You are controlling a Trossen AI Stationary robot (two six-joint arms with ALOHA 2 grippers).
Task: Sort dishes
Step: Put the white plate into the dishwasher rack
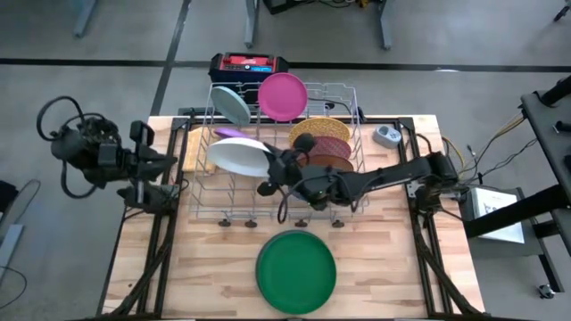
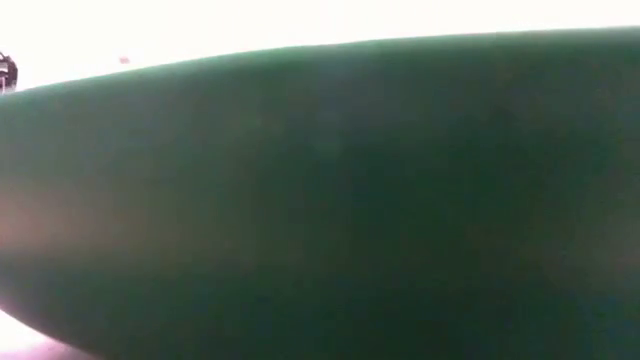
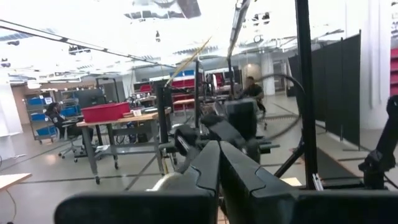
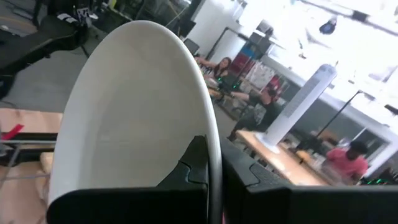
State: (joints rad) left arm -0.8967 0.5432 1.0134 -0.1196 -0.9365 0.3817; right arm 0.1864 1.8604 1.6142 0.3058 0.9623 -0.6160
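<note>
Two dark arms at a wooden desk [image 1: 384, 267], silver wire dish rack [image 1: 352, 98] at its far side. Right tool [image 1: 268, 171] reached across the rack, clamped on the rim of a white plate [image 1: 236, 156] [image 4: 134, 118] held on edge over the rack's left part; in the right wrist view, one dark finger on each face of the plate's edge. Left tool [image 3: 217, 168] parked off the desk's left edge, fingers [image 3: 202, 165] pressed together, nothing between them. Standing in the rack: pink plate [image 1: 283, 95] and pale blue plate [image 1: 232, 104] at the far end, a sliver of purple plate [image 1: 229, 133] beside the white one, patterned yellow plate [image 1: 318, 132], maroon plate [image 1: 332, 147] and brown plate [image 1: 332, 163] stacked on the right. Lying flat alone at the desk's near edge: green plate [image 1: 296, 272], filling almost the whole low view [image 2: 320, 200]. Beyond the rack, a red and black case [image 1: 249, 63]; its label too small to read. No legible writing anywhere.
</note>
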